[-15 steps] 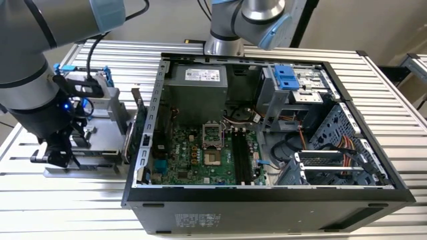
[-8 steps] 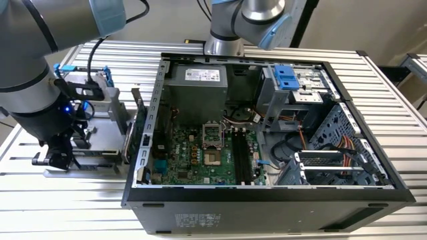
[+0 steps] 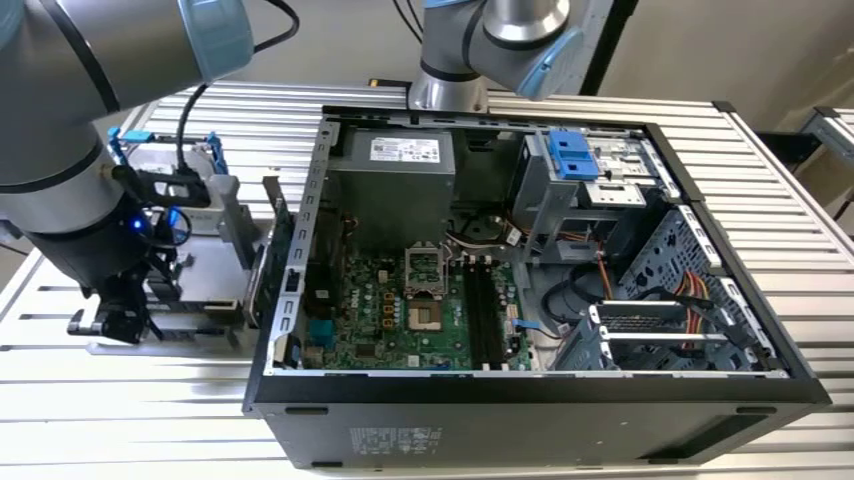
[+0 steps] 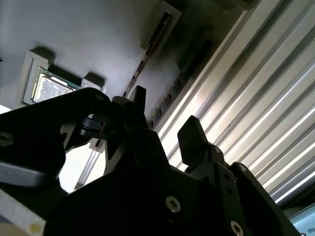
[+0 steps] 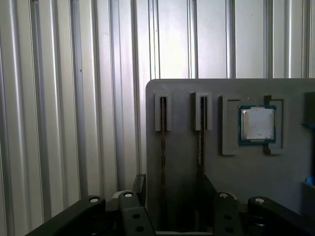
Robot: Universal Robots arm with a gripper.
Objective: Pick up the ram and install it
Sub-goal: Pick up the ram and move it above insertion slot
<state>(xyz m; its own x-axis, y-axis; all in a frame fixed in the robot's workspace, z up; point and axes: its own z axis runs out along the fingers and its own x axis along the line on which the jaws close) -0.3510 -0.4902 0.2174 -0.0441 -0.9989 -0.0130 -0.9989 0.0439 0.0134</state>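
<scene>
- Black tool, fingers spread apart, hangs over a grey slotted holder on the ribbed metal table.
- Two long, narrow dark ram sticks stand on edge in its slots.
- Square silver processor chip lies beside them.

Computer case lies open on the slatted table, mid-scene. Inside it, the power supply is at the far end, the motherboard is nearer, and the drive cage is toward the exterior view's right. On the motherboard, the memory slots run just to the exterior view's right of the processor socket.

Parts tray is on the table outside the case, at the exterior view's left, close beside its wall. In the first wrist view the tray holds two ram sticks on edge in parallel slots, with the processor in a recess beside them. Gripper is above the tray, at the slots' end.
</scene>
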